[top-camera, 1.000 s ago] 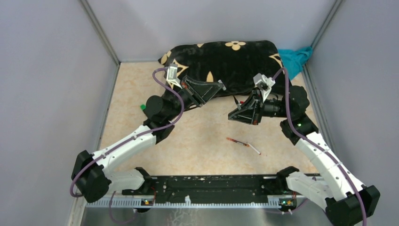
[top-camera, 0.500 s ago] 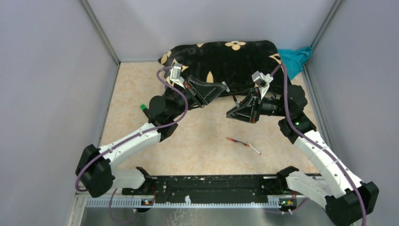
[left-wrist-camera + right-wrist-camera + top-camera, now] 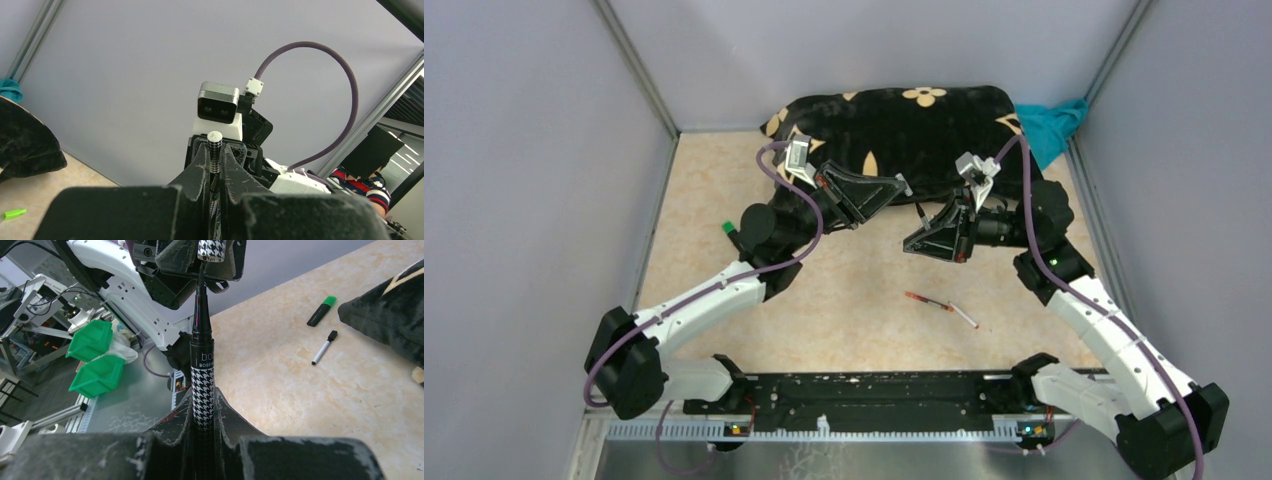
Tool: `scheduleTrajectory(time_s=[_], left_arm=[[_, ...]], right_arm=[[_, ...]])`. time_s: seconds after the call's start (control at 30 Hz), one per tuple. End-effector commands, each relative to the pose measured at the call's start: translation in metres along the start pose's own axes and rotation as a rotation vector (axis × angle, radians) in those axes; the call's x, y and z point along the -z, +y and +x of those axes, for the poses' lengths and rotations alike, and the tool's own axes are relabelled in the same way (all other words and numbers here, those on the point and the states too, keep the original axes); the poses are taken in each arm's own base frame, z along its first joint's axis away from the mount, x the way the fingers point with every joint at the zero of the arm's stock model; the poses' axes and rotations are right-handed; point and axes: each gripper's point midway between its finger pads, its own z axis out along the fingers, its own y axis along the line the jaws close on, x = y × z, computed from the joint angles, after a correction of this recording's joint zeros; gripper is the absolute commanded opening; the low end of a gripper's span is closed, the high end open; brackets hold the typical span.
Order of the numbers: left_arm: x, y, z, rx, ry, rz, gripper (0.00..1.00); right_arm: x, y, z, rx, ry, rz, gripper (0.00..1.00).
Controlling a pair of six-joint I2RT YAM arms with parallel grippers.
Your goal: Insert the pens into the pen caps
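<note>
My left gripper (image 3: 898, 186) is shut on a short black-and-white houndstooth pen cap (image 3: 215, 148), held in the air in front of the cushion. The cap also shows in the right wrist view (image 3: 211, 250). My right gripper (image 3: 924, 238) is shut on a matching houndstooth pen (image 3: 202, 365). The pen's thin dark tip points up at the cap's mouth, and I cannot tell whether it is inside. In the top view the pen (image 3: 921, 214) is a thin dark line between the two grippers. A red pen (image 3: 927, 300) and a white pen (image 3: 965, 317) lie on the table below.
A black marker with a green end (image 3: 321, 311) and a small white pen with a black cap (image 3: 324, 347) lie on the beige table (image 3: 854, 290) by the left arm. A black flowered cushion (image 3: 904, 120) and a teal cloth (image 3: 1052, 122) lie at the back. Grey walls close both sides.
My right gripper has moved a little left with the pen, bringing its tip closer to the cap. The left arm shifted slightly right, then held still.
</note>
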Motion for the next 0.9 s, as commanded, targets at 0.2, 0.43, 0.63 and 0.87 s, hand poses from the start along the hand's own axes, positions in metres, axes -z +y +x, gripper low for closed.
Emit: scheduleTrajectory(time_s=[0.2, 0.43, 0.63, 0.87], left_arm=[[-0.006, -0.017, -0.008, -0.012, -0.006, 0.068, 0.0], [-0.006, -0.017, -0.005, -0.002, 0.003, 0.07, 0.0], [-0.007, -0.017, -0.003, 0.002, 0.014, 0.076, 0.0], [-0.005, -0.013, 0.003, 0.0, 0.039, 0.064, 0.0]], right_arm=[[-0.003, 0.002, -0.003, 0.021, -0.007, -0.008, 0.0], [-0.003, 0.002, -0.005, 0.024, -0.009, -0.008, 0.0], [-0.004, 0.002, -0.005, 0.024, -0.009, -0.008, 0.0], [-0.005, 0.002, -0.009, 0.029, -0.012, -0.008, 0.0]])
